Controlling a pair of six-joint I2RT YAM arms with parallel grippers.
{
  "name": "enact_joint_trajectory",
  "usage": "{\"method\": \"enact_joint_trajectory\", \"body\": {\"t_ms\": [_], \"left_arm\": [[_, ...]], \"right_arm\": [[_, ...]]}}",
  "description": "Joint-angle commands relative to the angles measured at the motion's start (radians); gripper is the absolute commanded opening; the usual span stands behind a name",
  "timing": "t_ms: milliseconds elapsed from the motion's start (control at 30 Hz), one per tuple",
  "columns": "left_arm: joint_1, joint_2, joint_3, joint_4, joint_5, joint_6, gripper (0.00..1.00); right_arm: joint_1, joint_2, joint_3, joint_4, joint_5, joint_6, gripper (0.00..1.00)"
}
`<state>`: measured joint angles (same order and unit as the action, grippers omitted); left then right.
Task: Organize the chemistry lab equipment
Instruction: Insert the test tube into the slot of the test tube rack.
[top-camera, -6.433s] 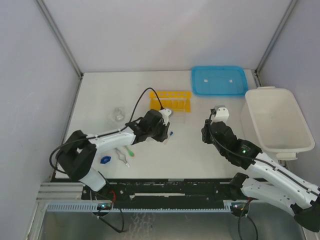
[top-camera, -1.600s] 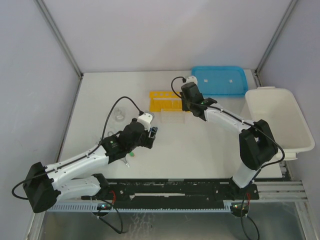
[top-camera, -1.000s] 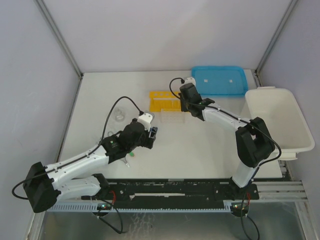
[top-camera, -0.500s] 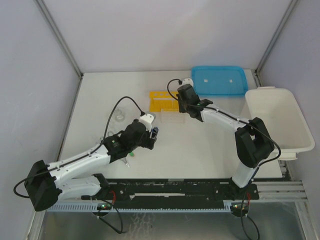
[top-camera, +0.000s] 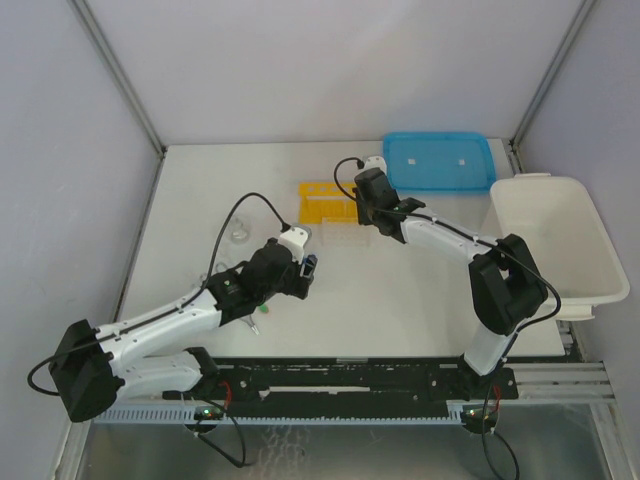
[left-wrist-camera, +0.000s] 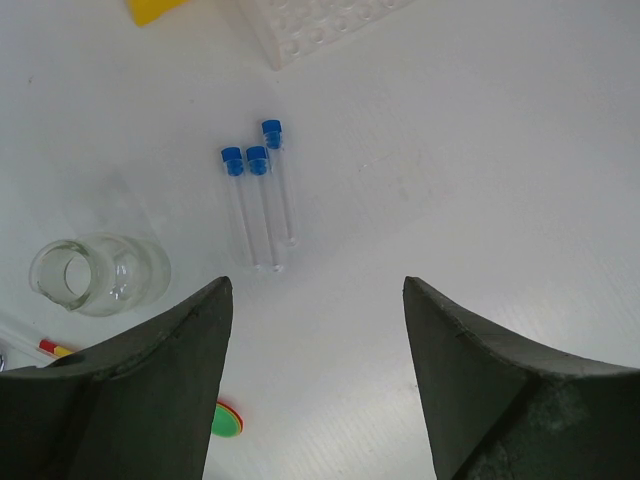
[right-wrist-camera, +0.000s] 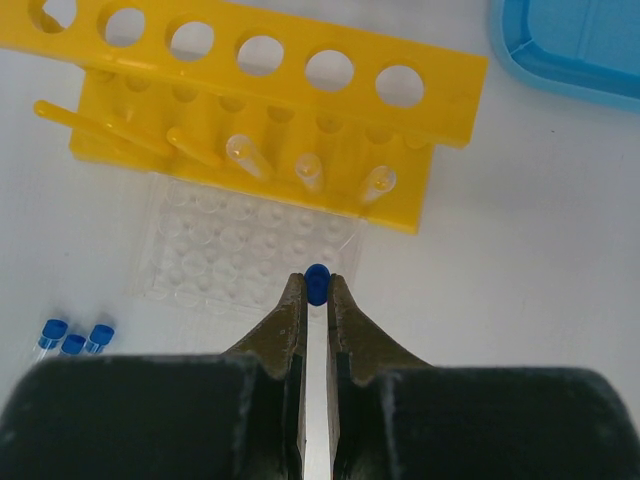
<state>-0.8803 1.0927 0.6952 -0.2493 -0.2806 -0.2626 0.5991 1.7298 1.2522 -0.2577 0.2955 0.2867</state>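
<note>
R gripper (right-wrist-camera: 317, 300) clamped on a clear blue-capped tube (right-wrist-camera: 317, 283), cap poking out past the fingertips. Straight ahead of the tips: clear well plate (right-wrist-camera: 250, 255), and beyond that the yellow plastic tube rack (right-wrist-camera: 270, 95) standing upright, top holes seen at a slant by the wrist cam. Blue lid (right-wrist-camera: 575, 40) sits ahead-right of the claw, apart from the rack. Three more capped tubes (right-wrist-camera: 72, 340) show to the claw's left, at the frame edge.

L gripper (left-wrist-camera: 315, 330) jaws spread wide, nothing between them. Ahead of it, slightly left: same three tubes (left-wrist-camera: 258, 200) lying side by side on the table (left-wrist-camera: 480, 180), caps pointing away, touching or nearly so (hard to tell). Small clear glass vessel (left-wrist-camera: 98, 275) lies to the left of the left finger. Green disc (left-wrist-camera: 227, 418) just inside the left finger, prob the tip of the green-tipped stick. A thin rod w/ red-yellow band (left-wrist-camera: 45, 347) is at far left, mostly hidden.

Overhead: white tub (top-camera: 555, 240) well off to the R arm's right.
</note>
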Motion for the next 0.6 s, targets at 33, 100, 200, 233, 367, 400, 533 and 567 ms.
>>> {"method": "enact_joint_trajectory", "body": {"t_ms": [33,100,200,233,367,400,533,567], "left_arm": [[0.006,0.001,0.005,0.036,0.016,-0.018,0.74],[0.007,0.001,0.004,0.036,0.016,-0.017,0.74],[0.006,0.000,0.004,0.037,0.016,-0.017,0.74],[0.006,0.002,0.003,0.036,0.015,-0.017,0.74],[0.006,0.003,0.006,0.036,0.019,-0.017,0.74],[0.007,0.003,0.006,0.036,0.020,-0.018,0.74],[0.007,0.003,0.005,0.036,0.021,-0.018,0.74],[0.006,0.003,0.006,0.036,0.022,-0.017,0.74]], "right_arm": [[0.005,0.007,0.039,-0.005,0.022,0.002,0.00],[0.005,0.007,0.040,-0.008,0.024,0.003,0.00],[0.007,0.001,0.039,-0.015,0.028,0.006,0.00],[0.008,0.000,0.039,-0.016,0.029,0.005,0.00],[0.016,-0.005,0.037,-0.022,0.037,0.005,0.00],[0.017,-0.005,0.037,-0.022,0.038,0.005,0.00],[0.019,0.001,0.036,-0.026,0.042,0.007,0.00],[0.019,0.001,0.035,-0.028,0.043,0.008,0.00]]}}
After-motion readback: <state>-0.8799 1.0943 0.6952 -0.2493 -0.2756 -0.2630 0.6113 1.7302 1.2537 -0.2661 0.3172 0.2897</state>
